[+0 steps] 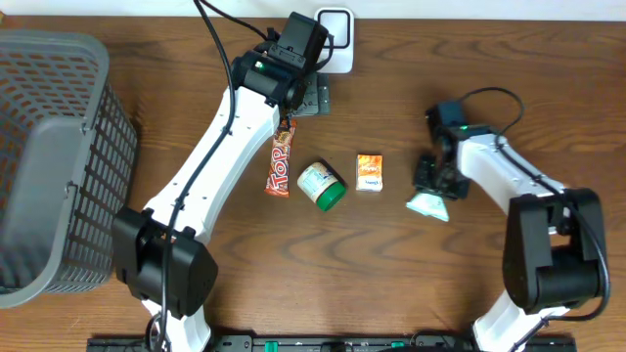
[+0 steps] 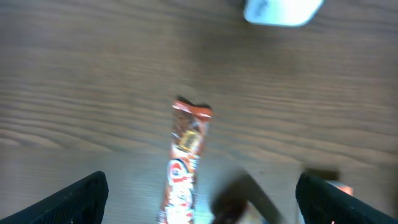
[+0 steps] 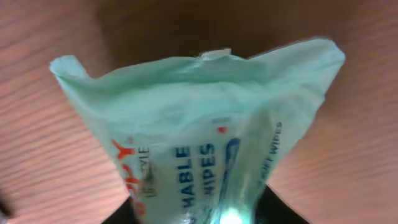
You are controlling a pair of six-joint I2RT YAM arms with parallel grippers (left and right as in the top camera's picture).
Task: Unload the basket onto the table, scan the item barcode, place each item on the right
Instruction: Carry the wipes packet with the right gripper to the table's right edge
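Right gripper point(image 1: 436, 180): low over the table point(image 1: 548, 59), right of the middle, clamped on the wipes packet point(image 1: 428, 205). In the wrist view the film bunches and narrows between the dark fingers.
Wipes packet: mint green with blue lettering and a touch of red. Its free end pokes out from under the right gripper toward the near edge. I can't tell whether it's clear of the wood.
Left gripper point(image 2: 208, 200): jaws spread wide with nothing between them, up toward the far edge near the middle.
Left fingers point(image 2: 78, 198): dark and far apart, framing one end of the candy bar point(image 1: 282, 161) from above without touching it.
Candy bar: orange-red wrapper, flat on the table, lying lengthwise from the far side to the near side.
Jar point(image 1: 323, 186): green lid, on its side just right of the candy bar.
Orange box point(image 1: 369, 172): small, between the jar and the wipes packet, apart from both.
White device point(image 1: 335, 39): right on the far edge, beside the left arm's wrist.
Basket point(image 1: 59, 117): grey mesh, filling the left edge.
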